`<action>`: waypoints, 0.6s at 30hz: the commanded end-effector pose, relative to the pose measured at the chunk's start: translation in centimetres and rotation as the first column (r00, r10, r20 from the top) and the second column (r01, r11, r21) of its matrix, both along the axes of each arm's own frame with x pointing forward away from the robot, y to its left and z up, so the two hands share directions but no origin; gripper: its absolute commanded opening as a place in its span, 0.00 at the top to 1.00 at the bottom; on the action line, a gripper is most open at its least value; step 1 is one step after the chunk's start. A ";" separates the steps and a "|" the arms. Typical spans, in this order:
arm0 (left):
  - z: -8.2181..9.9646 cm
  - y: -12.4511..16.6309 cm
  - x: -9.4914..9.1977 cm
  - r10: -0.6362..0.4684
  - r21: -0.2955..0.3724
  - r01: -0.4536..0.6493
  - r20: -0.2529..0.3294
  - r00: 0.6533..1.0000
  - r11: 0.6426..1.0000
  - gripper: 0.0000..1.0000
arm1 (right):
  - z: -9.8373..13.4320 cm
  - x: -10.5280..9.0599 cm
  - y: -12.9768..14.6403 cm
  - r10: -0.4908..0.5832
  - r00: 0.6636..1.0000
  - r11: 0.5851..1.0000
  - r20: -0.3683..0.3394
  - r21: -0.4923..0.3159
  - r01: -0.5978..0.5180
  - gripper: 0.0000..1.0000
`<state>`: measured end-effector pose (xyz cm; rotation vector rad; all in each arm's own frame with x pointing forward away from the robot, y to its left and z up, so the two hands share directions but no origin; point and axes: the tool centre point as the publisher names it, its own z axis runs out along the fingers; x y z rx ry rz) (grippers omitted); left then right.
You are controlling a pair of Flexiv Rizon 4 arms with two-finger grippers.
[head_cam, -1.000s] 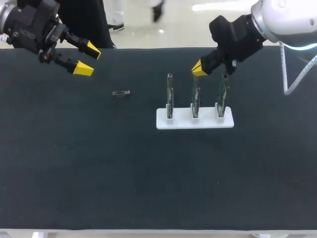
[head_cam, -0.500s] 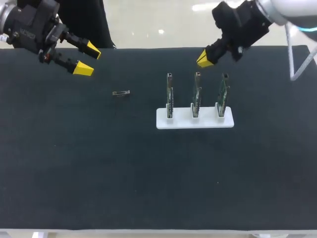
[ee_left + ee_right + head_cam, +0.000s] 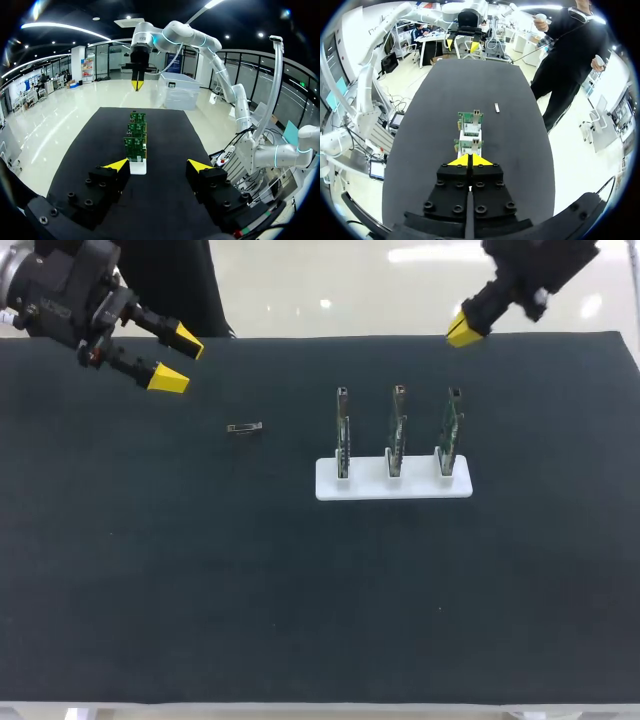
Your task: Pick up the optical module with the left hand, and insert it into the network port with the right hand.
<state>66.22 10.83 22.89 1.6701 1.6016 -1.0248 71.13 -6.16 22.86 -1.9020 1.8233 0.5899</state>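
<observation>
The right gripper (image 3: 462,332), clenched empty, retreats from the boards (image 3: 397,430) to the tabletop's far edge. The left gripper (image 3: 175,358) hangs released, the module (image 3: 244,428) unpicked.

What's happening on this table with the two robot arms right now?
Nothing is being held yet. The optical module lies flat on the dark table, untouched. The left end effector hovers open near the table's far left corner, apart from the module. The right end effector is shut and empty, above the far edge behind three circuit boards standing upright in a white holder.
</observation>
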 end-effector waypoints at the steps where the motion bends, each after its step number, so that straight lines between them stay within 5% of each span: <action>1: 0.0 -0.1 0.1 0.000 0.003 0.000 -0.001 1.000 1.000 0.00 | 1.0 -0.6 -2.4 -0.001 1.000 1.000 0.001 0.006 0.001 1.00; 18: 0.0 -0.1 0.1 0.000 0.003 0.000 -0.001 1.000 1.000 0.00 | 1.7 -1.1 -11.5 -0.102 0.995 0.993 0.015 0.069 0.101 1.00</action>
